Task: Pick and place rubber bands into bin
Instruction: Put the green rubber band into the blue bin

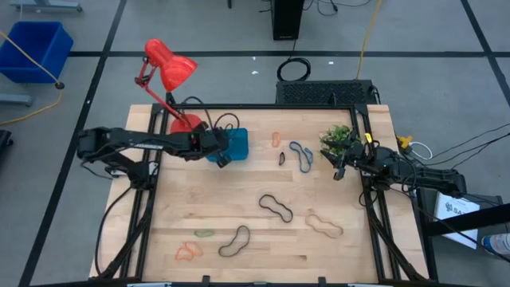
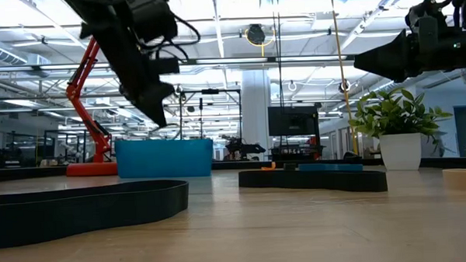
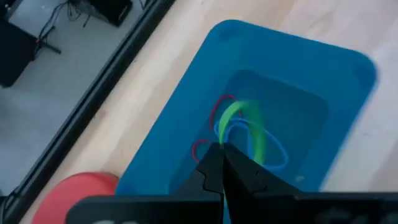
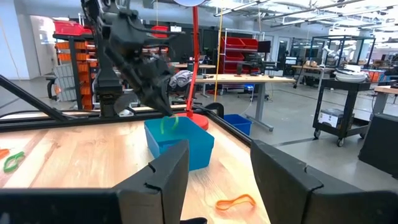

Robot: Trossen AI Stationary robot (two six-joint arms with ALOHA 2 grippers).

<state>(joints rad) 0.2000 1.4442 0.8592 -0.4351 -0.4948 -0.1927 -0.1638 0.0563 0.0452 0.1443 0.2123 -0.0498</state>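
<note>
The task looks under way but well short of done: the left gripper [image 3: 222,163] hangs over the bin [image 1: 237,143] near the tabletop's far left corner, pinching a green rubber band [image 3: 244,124] that dangles above a blue band [image 3: 273,149] and a red band [image 3: 205,148] already lying inside. Many bands lie loose across the tabletop [image 1: 358,255], among them a black loop [image 1: 276,207] mid-table and an orange band [image 1: 187,253] near the front edge. The right gripper [image 1: 339,171] waits by the right edge, its fingers spread and empty.

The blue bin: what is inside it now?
Inside the bin lie a blue band and a red band. The left claw, shut on a green band, hangs above and covers part of the floor.
</note>
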